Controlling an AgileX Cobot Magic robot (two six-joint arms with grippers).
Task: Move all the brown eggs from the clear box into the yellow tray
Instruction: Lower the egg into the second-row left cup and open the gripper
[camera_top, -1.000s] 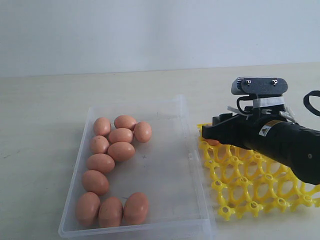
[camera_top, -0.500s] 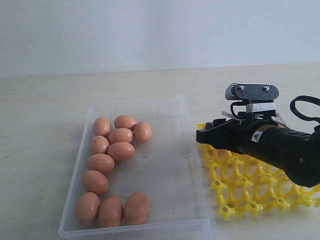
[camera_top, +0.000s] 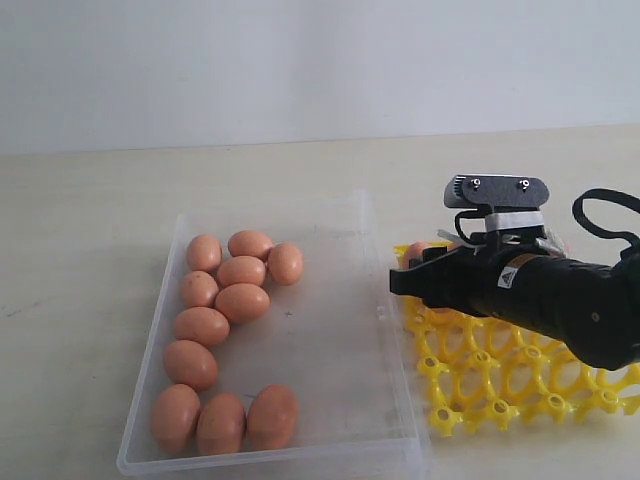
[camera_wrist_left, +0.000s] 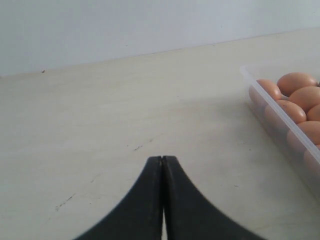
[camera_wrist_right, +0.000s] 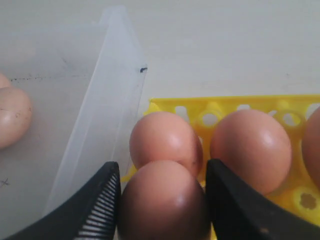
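Right pincer (camera_wrist_right: 163, 172), one pad (camera_wrist_right: 100, 210) ridged, flanks a smooth oval brown egg (camera_wrist_right: 162, 205).

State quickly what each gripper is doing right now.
Left gripper: jaws closed, empty.
Right gripper: jaws closed on a brown egg.

The black right arm (camera_top: 560, 300) blocks the far corner of the bright yellow lattice egg tray (camera_top: 440, 420) in the exterior view. Only parts of some smooth orange-brown eggs show past it, and arm and tray both run off the side. Up close, the egg (camera_wrist_right: 161, 210) between the right gripper (camera_wrist_right: 162, 172) fingers is cropped, and I can't tell whether the pads touch it. The clear shallow plastic box (camera_wrist_left: 280, 122) is cropped too, and its eggs look hazy through the wall.
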